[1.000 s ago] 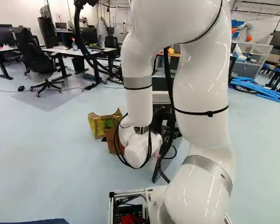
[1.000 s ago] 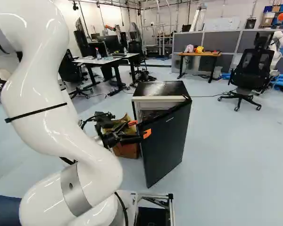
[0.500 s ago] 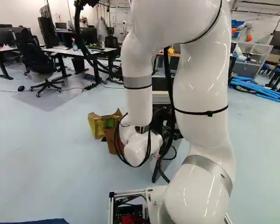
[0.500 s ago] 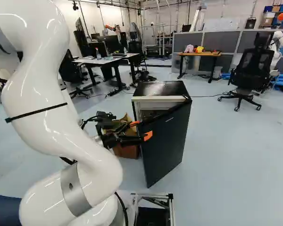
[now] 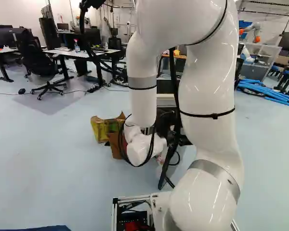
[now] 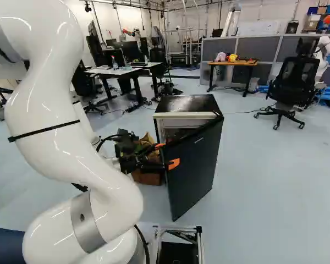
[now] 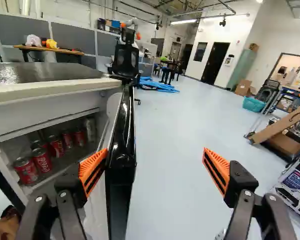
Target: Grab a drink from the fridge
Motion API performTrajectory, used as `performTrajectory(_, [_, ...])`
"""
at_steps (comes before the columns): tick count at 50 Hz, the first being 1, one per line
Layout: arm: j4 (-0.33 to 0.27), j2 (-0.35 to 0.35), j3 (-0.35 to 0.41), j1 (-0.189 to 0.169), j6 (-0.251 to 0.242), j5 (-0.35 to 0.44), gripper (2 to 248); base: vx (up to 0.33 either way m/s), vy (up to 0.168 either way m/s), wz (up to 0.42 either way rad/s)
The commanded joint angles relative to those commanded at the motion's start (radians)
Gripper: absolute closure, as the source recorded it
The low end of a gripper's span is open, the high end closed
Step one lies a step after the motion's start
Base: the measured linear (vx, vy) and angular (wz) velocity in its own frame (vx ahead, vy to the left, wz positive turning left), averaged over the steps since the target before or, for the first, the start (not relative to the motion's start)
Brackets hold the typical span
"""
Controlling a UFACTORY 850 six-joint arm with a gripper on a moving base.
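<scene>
In the right base view my gripper [image 6: 166, 155] is at the free edge of the black fridge door [image 6: 197, 165], which stands ajar on the small fridge [image 6: 190, 103]. Seen from the wrist, the gripper [image 7: 154, 165] is wide open, with the door's edge [image 7: 124, 145] between its fingers. One finger reaches inside the door, close against its inner side; the other is well clear outside. Several red cans [image 7: 42, 159] stand on a shelf inside the fridge, beyond the inner finger, with a silver can [image 7: 90, 129] farther back. The arm hides most of the fridge in the left base view.
A yellow and brown bag [image 5: 105, 129] and a brown box stand on the floor beside the fridge. Farther off are desks [image 6: 113, 71], an office chair [image 6: 286, 82], blue tubes [image 5: 267, 91] and another robot [image 6: 325, 49].
My gripper has moved slightly toward the base and to the right in the right base view. The door's free edge has swung outward very slightly with it. The base has stayed put.
</scene>
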Motion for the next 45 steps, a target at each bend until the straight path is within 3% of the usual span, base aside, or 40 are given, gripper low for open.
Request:
performTrajectory(23, [0.130,0.000,-0.023,-0.058,0.000,0.000,3,0.000,0.000,0.000])
performTrajectory(45, [0.238,0.004,-0.056,-0.135,0.000,-0.021,3,0.000,0.000,0.000])
